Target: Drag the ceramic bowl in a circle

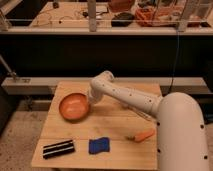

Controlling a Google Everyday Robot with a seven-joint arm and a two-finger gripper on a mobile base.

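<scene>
The ceramic bowl (pixel 74 106) is a round, shallow orange-terracotta dish with a glossy inside. It sits upright on the left half of the wooden table (pixel 120 127). My white arm reaches in from the right and bends down to the bowl. The gripper (pixel 90 103) is at the bowl's right rim, at the end of the arm. The arm's end covers the spot where gripper and rim meet.
A blue sponge (pixel 100 145) lies near the table's front edge. A black striped block (pixel 59 148) lies at the front left. A small orange carrot (pixel 142 135) lies at the front right by my white base (pixel 182 135). A dark shelf and rail stand behind the table.
</scene>
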